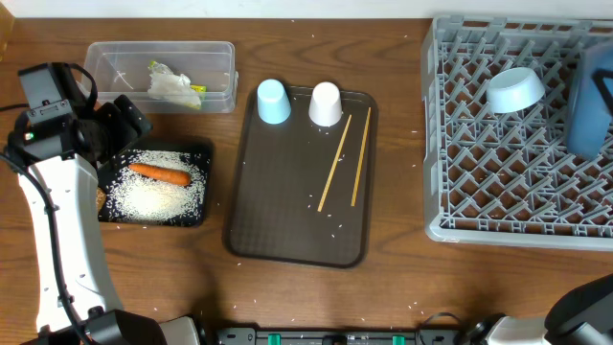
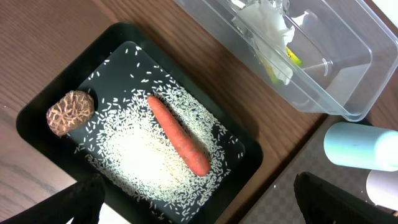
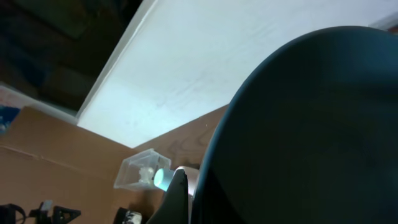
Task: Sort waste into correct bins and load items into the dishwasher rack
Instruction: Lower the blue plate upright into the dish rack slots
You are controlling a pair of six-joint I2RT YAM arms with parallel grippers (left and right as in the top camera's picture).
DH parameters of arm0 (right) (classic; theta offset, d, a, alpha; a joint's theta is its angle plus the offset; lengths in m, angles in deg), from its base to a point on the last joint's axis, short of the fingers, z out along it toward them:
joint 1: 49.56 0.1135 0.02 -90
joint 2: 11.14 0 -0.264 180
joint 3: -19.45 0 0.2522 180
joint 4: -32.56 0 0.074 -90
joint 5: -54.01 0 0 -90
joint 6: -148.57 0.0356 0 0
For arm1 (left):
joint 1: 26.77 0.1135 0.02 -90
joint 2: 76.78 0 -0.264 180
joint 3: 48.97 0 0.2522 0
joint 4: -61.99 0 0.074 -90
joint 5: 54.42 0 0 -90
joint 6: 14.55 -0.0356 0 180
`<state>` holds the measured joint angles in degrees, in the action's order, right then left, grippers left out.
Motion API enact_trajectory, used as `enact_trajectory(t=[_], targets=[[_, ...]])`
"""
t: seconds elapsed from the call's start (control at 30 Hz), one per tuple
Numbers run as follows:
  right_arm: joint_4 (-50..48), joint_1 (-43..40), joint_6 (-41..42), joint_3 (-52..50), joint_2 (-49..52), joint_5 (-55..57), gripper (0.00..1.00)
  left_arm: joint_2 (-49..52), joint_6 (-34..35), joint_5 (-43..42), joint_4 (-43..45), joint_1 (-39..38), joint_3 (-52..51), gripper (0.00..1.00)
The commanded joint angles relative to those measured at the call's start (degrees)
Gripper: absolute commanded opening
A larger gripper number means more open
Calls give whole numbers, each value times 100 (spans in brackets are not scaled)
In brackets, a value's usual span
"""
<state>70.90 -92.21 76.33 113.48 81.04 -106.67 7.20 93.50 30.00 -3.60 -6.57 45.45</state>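
L gripper (image 2: 208,202) at left of overhead, fingertips (image 2: 81,199) spread wide, gripping nothing, only their tips in shot at bottom of L wrist view. Between and beyond them: shallow black rectangular tray (image 2: 115,46) w/ orange carrot (image 2: 179,135) lying diagonally on white rice grains (image 2: 137,162), small brown food lump (image 2: 69,112) at tray's left corner. Further up, clear plastic rectangular tub (image 2: 348,93) w/ crumpled white tissue (image 2: 267,22) and yellow-green foil-edged wrapper (image 2: 283,59); any print too small to read. Centre: brown serving tray (image 1: 278,211) w/ small light-blue cup (image 2: 360,146), small white cup (image 1: 326,103), both upside down, and pair of thin wooden chopsticks (image 1: 335,163). Right: large grey plastic rack (image 1: 479,192) w/ white bowl (image 1: 515,89); big dark-blue round plate (image 1: 589,91) at its upper right, cut off by frame edge. R wrist view mostly filled by a dark curved surface, R gripper's fingers shut.
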Motion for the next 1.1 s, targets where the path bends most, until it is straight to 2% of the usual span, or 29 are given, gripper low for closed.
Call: enact_trajectory(t=[0.0, 0.47, 0.9, 1.07], targets=[[-138, -105, -87, -223, -109, -337, 1, -39, 31, 28, 0, 24, 83, 98], [-1722, 247, 46, -1058, -109, -625, 1, -39, 28, 28, 0, 24, 83, 98], [-1950, 396, 155, -1075, 304, -455, 1, -39, 28, 28, 0, 24, 83, 98], [-2291, 369, 503, -1075, 706, -459, 1, -39, 28, 28, 0, 24, 83, 98]])
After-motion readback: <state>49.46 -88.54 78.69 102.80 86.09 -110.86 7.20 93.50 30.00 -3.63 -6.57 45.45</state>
